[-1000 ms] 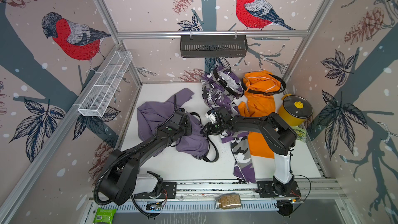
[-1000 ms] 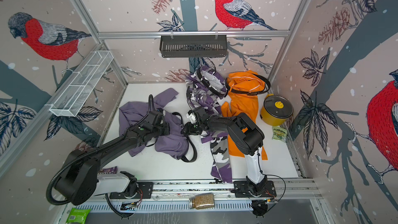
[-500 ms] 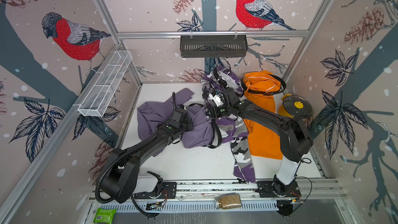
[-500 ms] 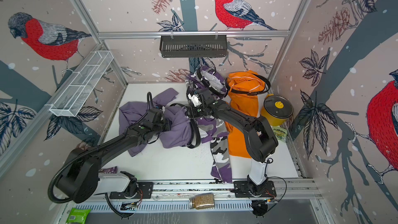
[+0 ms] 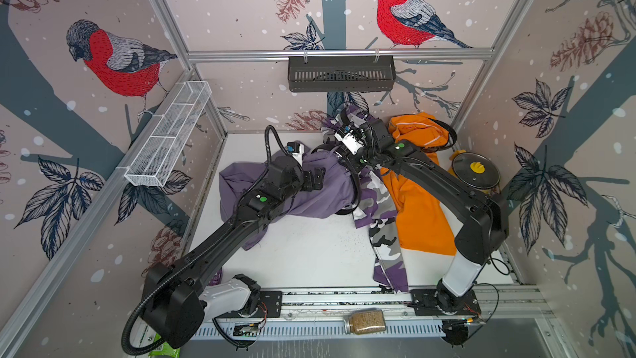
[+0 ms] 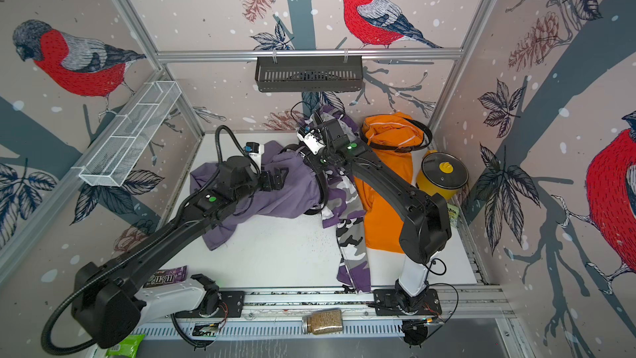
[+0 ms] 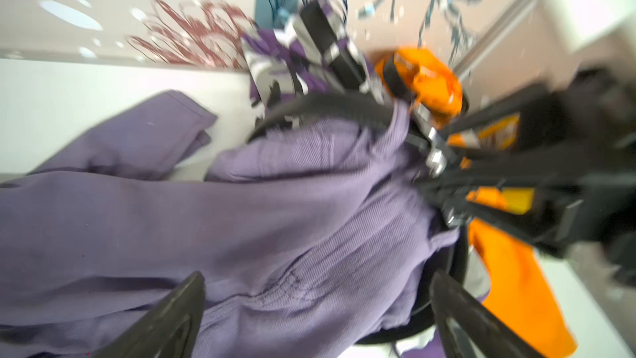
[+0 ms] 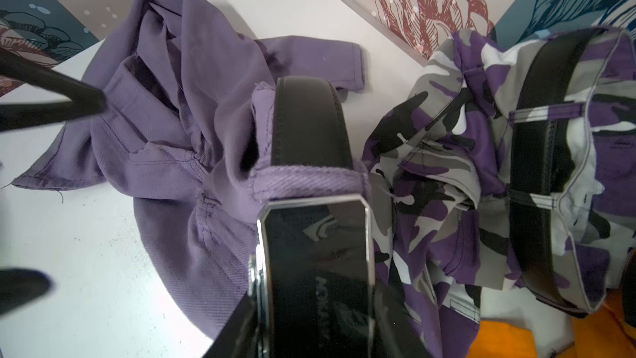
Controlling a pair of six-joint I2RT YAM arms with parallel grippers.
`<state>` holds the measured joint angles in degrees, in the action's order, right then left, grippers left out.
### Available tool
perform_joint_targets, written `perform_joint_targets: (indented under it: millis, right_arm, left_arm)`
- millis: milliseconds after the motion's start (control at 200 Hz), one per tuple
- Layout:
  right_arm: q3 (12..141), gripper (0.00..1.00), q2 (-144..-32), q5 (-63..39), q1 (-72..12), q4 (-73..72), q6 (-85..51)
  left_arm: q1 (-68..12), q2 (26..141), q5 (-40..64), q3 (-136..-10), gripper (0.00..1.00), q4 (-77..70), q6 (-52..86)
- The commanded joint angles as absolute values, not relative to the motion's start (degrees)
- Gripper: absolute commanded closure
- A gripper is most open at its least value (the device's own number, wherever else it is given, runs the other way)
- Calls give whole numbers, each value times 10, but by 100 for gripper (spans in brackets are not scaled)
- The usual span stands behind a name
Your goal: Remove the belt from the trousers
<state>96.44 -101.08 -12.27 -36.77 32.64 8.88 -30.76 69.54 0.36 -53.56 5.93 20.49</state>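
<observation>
The plain lilac-purple cloth trousers [image 5: 327, 191] lie bunched on the white surface [image 5: 309, 253]. The black leather belt [image 8: 309, 122] with its silver-edged buckle [image 8: 315, 235] runs through a lilac loop at their waistband.

The right pincer [image 8: 316, 332] is clamped on the belt's buckle, at the waist edge of the lilac trousers. The left pincer [image 7: 316, 304] hangs over the middle of the lilac trousers with its fingers [image 7: 179, 308] spread wide, gripping nothing. Whether they touch the cloth cannot be told.

The purple-white-grey-black camouflage trousers [image 5: 378, 208] lie against the waist edge of the lilac trousers, touching them, and the bright orange trousers [image 5: 416, 208] lie beyond. The back wall stands close behind the lilac trousers. On the side of the lilac trousers nearest the arm bases, the surface is bare up to its front rail.
</observation>
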Motion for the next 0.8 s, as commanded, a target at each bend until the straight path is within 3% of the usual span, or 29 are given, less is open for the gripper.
perform_joint_targets:
  millis: [0, 300, 350, 475, 600, 795]
  right_arm:
    - [988, 99, -1001, -140, -376, 326, 126]
    - [1002, 99, -1000, -153, -403, 345, 130]
    - [1002, 99, -998, -154, -404, 346, 128]
    - [1000, 99, -991, -156, -404, 345, 126]
    - [989, 100, -984, -153, -402, 348, 126]
    - [962, 100, -969, -159, -398, 347, 124]
  left_arm:
    - [-310, 714, 18, -530, 0, -18, 154]
    - [-311, 782, -26, -547, 3, -102, 108]
    - [-311, 794, -40, -548, 15, -104, 105]
    - [-311, 804, -59, -534, 68, -119, 106]
    - [-311, 792, -84, -515, 99, -116, 126]
    - [-260, 755, -102, -454, 100, -98, 190]
